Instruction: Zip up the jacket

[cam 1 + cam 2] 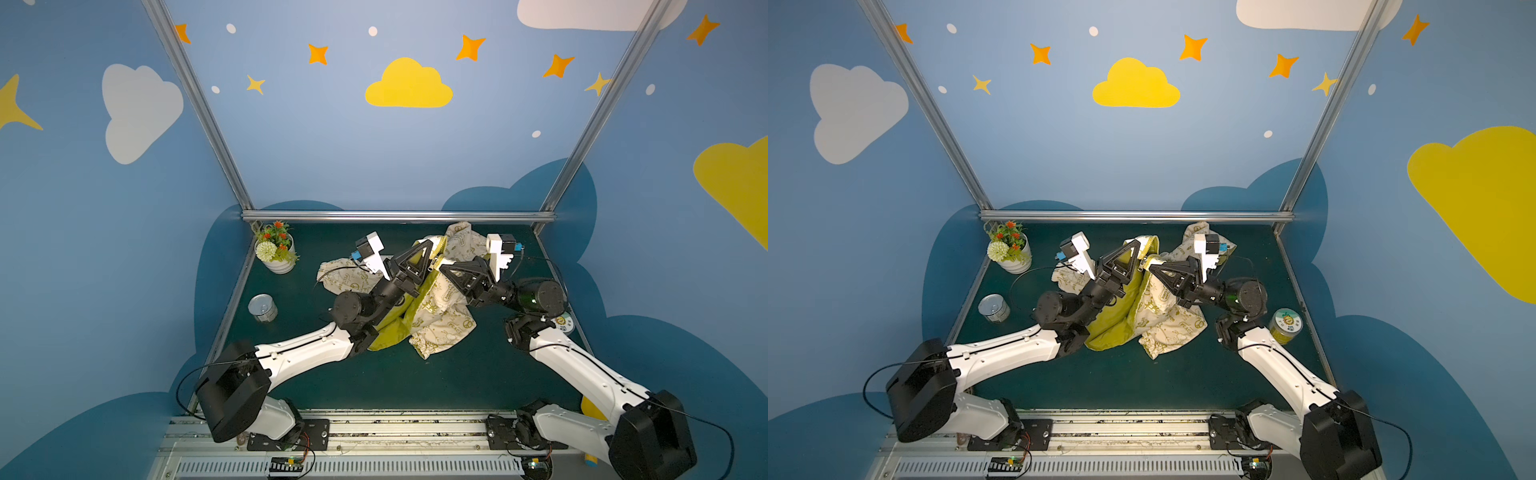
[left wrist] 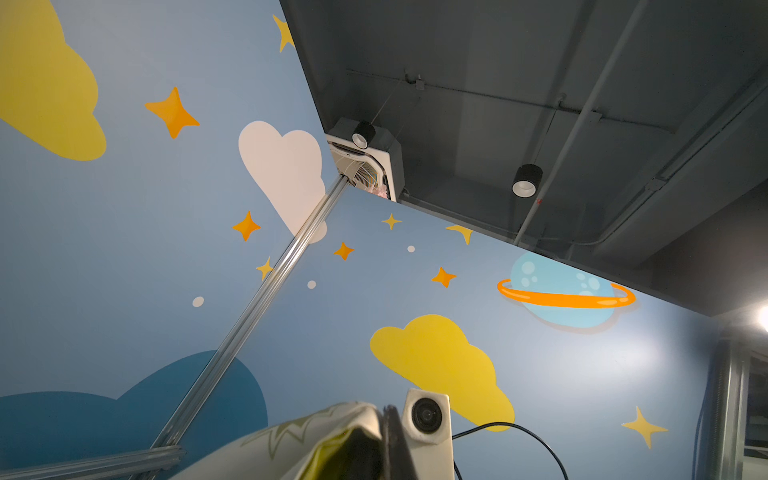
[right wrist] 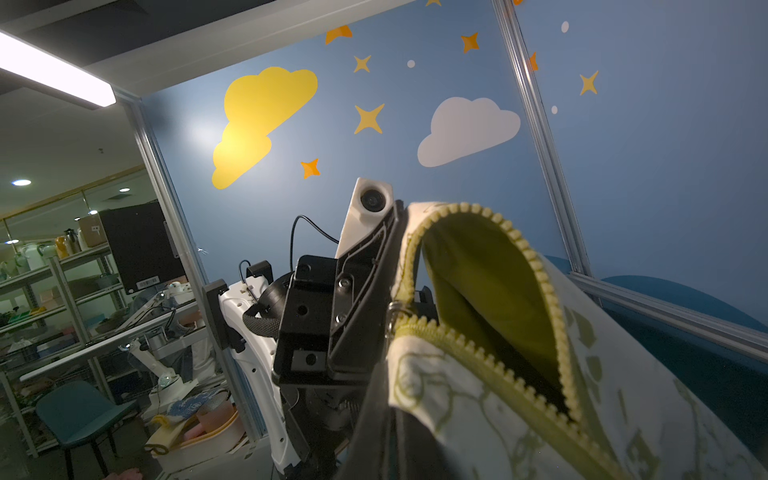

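The jacket [image 1: 442,309] [image 1: 1163,316] lies crumpled on the green table, lifted at its top, with the yellow-green lining showing. My left gripper [image 1: 429,244] [image 1: 1136,245] is shut on the jacket's upper edge; cream fabric [image 2: 316,432] sits against its finger [image 2: 392,440]. My right gripper [image 1: 441,267] [image 1: 1151,266] is shut on the jacket just below the metal slider [image 3: 394,312]. In the right wrist view the olive zipper teeth [image 3: 490,365] spread into an open loop above the slider, and the left gripper [image 3: 397,208] holds the far side.
A white flower pot [image 1: 276,253] stands at the back left, a tin can [image 1: 262,308] in front of it. A green-lidded jar [image 1: 1285,326] stands at the right edge behind the right arm. A metal rail [image 1: 395,216] runs along the back.
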You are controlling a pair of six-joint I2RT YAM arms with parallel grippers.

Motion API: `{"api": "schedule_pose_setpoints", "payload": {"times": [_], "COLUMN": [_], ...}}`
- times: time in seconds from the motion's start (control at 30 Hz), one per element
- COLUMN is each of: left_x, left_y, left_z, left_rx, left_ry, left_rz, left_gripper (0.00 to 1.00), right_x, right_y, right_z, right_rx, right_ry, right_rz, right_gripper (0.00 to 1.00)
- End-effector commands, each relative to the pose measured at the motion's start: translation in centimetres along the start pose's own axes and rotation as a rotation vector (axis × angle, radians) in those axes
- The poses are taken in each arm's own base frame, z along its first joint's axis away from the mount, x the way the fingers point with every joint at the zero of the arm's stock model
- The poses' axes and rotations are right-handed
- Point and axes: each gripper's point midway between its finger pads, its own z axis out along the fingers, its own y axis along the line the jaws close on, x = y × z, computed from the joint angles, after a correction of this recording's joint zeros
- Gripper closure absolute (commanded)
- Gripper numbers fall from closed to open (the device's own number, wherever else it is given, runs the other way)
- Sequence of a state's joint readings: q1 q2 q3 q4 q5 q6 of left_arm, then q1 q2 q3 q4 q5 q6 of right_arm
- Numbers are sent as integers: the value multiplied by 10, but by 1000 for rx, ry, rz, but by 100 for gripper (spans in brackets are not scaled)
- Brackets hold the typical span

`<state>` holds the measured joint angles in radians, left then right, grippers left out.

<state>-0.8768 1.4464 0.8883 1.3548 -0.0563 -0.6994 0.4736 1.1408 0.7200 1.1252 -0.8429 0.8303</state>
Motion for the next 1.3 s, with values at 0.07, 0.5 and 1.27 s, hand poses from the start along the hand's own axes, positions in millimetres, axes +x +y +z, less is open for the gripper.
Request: {"api": "schedule_pose_setpoints", "payload": {"times": [0.07,0.5,1.27], "left_x": [-26,-33,-25], "left_y": [-24,-33,-34], "left_z": [3,10,21], "left_rx": [69,95,103], "left_ry": [-68,-86,-86], "left_rz": [19,8,44], "left_gripper": [97,97,97], "right_x": [-26,-37,-51], "right_y": [16,17,24], "right_z": [6,7,11], "right_rx": [-44,-35,-65], "right_ry": [-77,-155,-261], "right_rz": [-80,-104,-92], "right_gripper": [100,100,100]}}
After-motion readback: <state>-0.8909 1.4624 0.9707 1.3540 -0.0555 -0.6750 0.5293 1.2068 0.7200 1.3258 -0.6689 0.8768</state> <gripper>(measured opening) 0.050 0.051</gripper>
